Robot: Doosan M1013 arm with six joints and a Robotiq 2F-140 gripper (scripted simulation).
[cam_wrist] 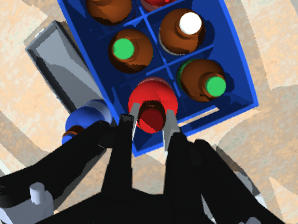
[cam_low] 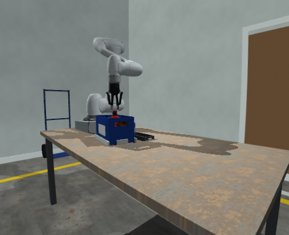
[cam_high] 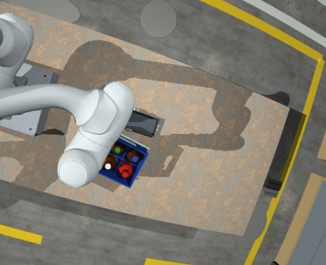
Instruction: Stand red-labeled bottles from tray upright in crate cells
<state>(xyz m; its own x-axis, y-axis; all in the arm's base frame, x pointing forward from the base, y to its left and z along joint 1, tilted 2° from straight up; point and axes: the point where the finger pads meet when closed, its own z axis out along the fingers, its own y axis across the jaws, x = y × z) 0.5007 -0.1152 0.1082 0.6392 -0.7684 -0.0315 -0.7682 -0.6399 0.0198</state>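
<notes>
The blue crate (cam_wrist: 153, 43) holds several upright bottles. My gripper (cam_wrist: 151, 116) is shut on the neck of a red-labeled bottle (cam_wrist: 153, 103), which stands in the crate's near left cell as seen in the wrist view. From the side, the gripper (cam_low: 115, 104) hangs straight down over the crate (cam_low: 115, 129). From above, the arm hides the gripper and the held bottle, and the crate (cam_high: 126, 160) shows beside it.
A dark flat tray (cam_high: 144, 123) lies on the table just behind the crate and also shows in the wrist view (cam_wrist: 56, 63). A blue-capped bottle (cam_wrist: 83, 123) stands outside the crate's left wall as seen in the wrist view, partly hidden by the gripper. The robot's grey base block (cam_high: 21, 105) sits at the table's left.
</notes>
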